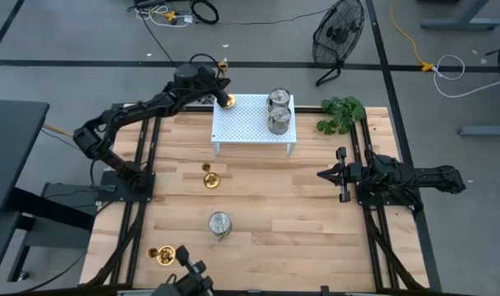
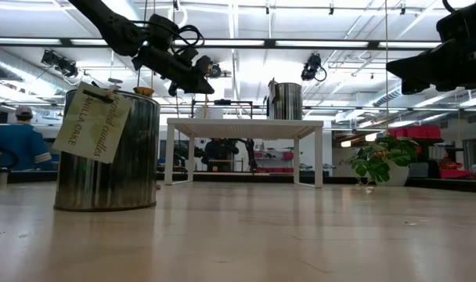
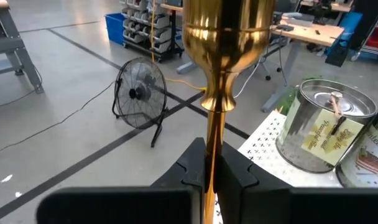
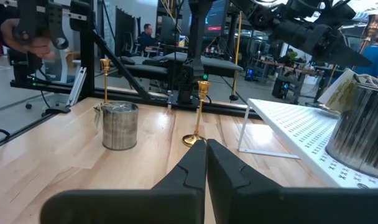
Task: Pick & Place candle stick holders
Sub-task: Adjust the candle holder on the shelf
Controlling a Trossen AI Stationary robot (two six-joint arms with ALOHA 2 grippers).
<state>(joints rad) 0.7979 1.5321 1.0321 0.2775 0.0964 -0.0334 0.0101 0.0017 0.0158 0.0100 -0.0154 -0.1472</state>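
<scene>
Slim gold metal candle stick holder (image 3: 217,81) is pinched by its stem in my left hand (image 1: 223,98), over the white perforated rack's (image 1: 242,123) corner. Two squat silver tins (image 1: 278,111) already sit there. Two gold ones (image 1: 210,178) and one silver tin (image 1: 219,223) left on the wooden table (image 1: 299,222). Right hand (image 1: 332,173) idle, pressed together.

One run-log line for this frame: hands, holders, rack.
left hand: shut on gold holder, above white rack | right hand: shut, empty, waiting | rack: two silver holders | table: two gold, one silver
</scene>
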